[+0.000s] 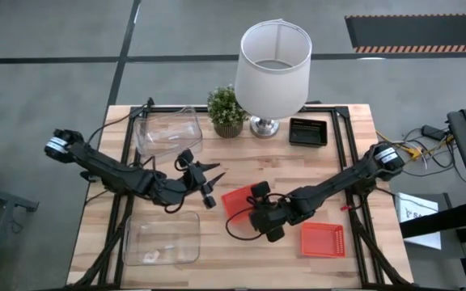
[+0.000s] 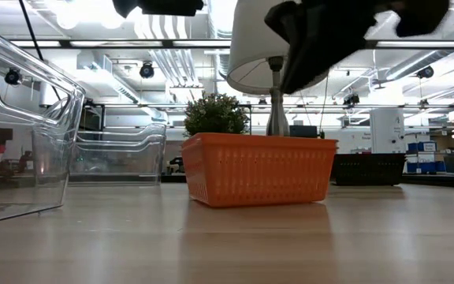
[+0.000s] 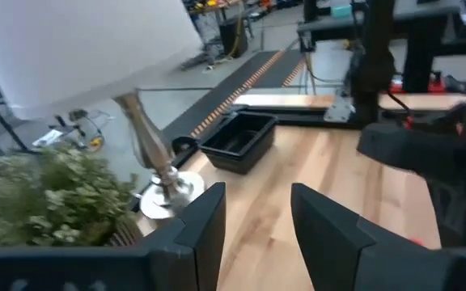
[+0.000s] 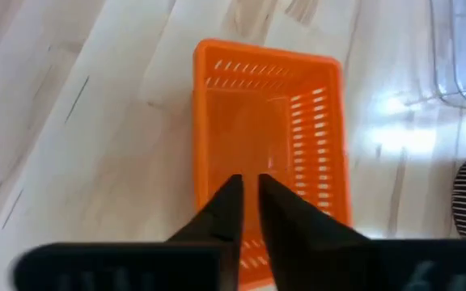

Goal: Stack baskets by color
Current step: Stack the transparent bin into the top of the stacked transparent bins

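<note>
One orange basket [image 1: 235,200] [image 4: 265,121] [image 2: 258,170] rests upright on its base mid-table. My right gripper [image 1: 246,207] [image 4: 249,190] hovers over its inside with the fingers nearly together and nothing between them; the low view shows it well above the rim. A second orange basket [image 1: 323,239] sits flat near the front right. A black basket [image 1: 308,132] [image 3: 237,141] stands at the back right. My left gripper [image 1: 214,184] [image 3: 257,230] hangs open and empty left of centre, aimed toward the lamp and the black basket.
Two clear bins stand on the left, one at the back [image 1: 167,133] and one at the front [image 1: 162,239] [image 2: 22,134]. A white-shaded lamp [image 1: 272,56] and a potted plant [image 1: 226,111] stand at the back centre. Bare wood lies between the two orange baskets.
</note>
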Robot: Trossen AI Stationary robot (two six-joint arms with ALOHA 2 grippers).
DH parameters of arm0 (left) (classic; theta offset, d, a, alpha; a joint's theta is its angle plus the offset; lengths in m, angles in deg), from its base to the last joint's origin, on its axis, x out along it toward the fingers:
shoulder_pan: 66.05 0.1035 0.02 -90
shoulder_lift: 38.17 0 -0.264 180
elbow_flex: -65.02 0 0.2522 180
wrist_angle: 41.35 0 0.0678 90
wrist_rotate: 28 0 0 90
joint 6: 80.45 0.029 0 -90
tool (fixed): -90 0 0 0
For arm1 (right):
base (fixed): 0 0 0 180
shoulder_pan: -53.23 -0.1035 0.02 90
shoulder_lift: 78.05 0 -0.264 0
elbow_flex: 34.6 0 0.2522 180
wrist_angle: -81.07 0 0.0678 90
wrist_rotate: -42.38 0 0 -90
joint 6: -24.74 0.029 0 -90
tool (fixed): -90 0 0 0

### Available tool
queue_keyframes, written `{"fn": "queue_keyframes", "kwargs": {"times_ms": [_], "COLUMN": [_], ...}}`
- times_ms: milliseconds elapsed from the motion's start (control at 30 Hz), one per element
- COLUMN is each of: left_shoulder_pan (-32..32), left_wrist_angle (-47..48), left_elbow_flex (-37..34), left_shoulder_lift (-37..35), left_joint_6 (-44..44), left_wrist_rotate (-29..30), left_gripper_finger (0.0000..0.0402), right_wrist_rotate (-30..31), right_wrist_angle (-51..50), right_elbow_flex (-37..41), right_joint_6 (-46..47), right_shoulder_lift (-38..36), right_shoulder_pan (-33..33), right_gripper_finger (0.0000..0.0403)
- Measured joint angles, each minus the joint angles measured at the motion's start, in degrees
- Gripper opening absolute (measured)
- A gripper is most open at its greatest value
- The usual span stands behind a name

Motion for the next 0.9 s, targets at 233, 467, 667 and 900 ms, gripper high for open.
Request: {"fn": "queue_keyframes", "kwargs": {"times_ms": [233,467,667,900], "left_shoulder_pan": [-2.9,-7.6,-13.2,-16.2], "left_wrist_angle": [-6.1,-7.2,13.2,40.6], "left_elbow_flex": [-0.3,5.5,16.4,34.2], "left_shoulder_lift": [4.8,9.3,11.6,19.1], "left_joint_6": [2.3,4.6,-4.6,-27.3], "left_wrist_rotate": [-7.1,-14.7,-15.1,-19.6], "left_gripper_finger": [0.0125,0.0125,0.0125,0.0125], "right_wrist_rotate": [0.9,1.9,1.9,1.9], "right_wrist_angle": [9.6,24.7,32.9,33.6], "right_elbow_flex": [10.2,23.6,32.2,36.0], "right_joint_6": [-0.2,-3.2,-4.7,-4.7], "right_shoulder_lift": [-7.3,-19.8,-29.1,-34.5], "right_shoulder_pan": [-1.2,-1.2,-1.2,-1.2], "right_gripper_finger": [0.0010,0.0009,0.0009,0.0009]}}
